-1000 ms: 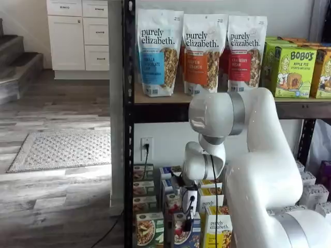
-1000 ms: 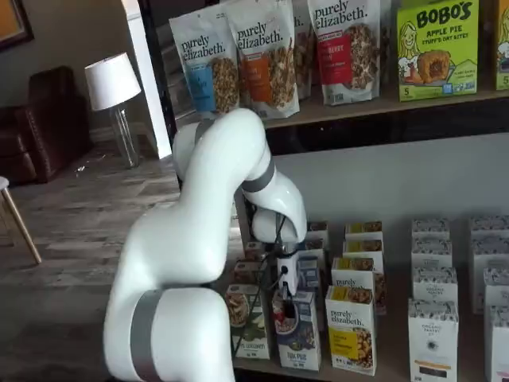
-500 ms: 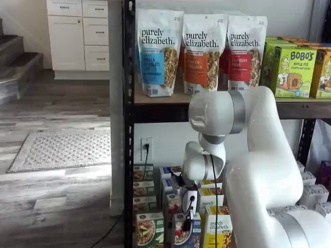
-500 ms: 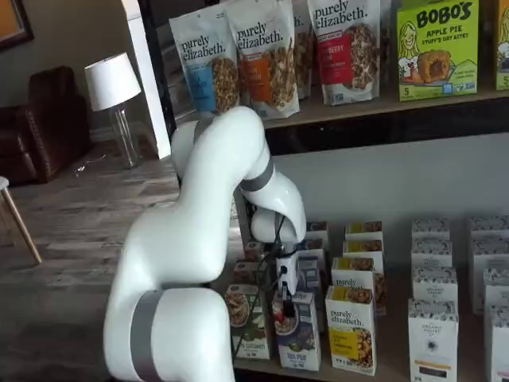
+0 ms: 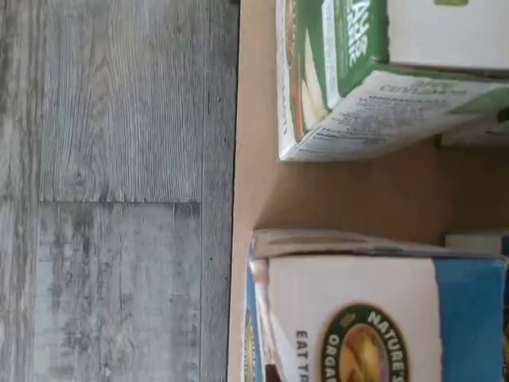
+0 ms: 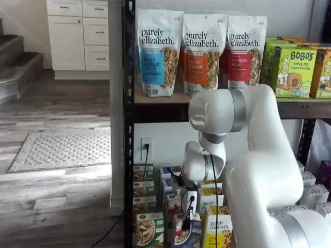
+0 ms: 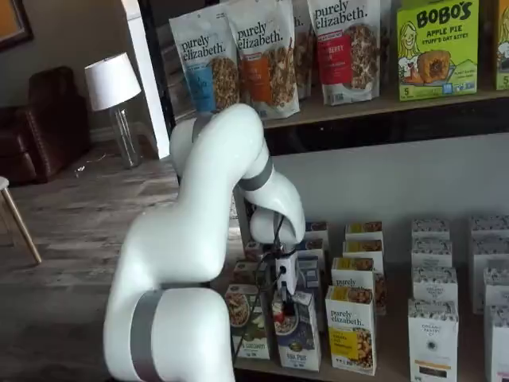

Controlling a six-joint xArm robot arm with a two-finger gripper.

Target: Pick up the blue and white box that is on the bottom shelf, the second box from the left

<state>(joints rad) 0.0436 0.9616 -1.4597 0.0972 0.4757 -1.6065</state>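
The blue and white box point(image 7: 301, 333) stands at the front of the bottom shelf point(image 7: 393, 344), between a green-trimmed box and a yellow one; it also shows low in a shelf view point(image 6: 182, 233). My gripper point(image 7: 280, 302) hangs straight down from the white arm, its black fingers shut on the box's top edge, and it shows in both shelf views point(image 6: 186, 220). The wrist view looks down on the box's white and blue top point(image 5: 382, 318) at the shelf's front edge point(image 5: 248, 143). A black fingertip just shows at the bottom edge there.
A green-trimmed box point(image 7: 248, 322) stands close on the left and a yellow purely elizabeth box point(image 7: 351, 330) close on the right. More rows stand behind, with white boxes point(image 7: 433, 338) further right. The wood tier above holds granola bags point(image 6: 201, 51). A black post point(image 6: 128, 129) bounds the left.
The fingers have closed onto the top of the blue and white box. The box rocked slightly as they closed. The arm has barely moved.
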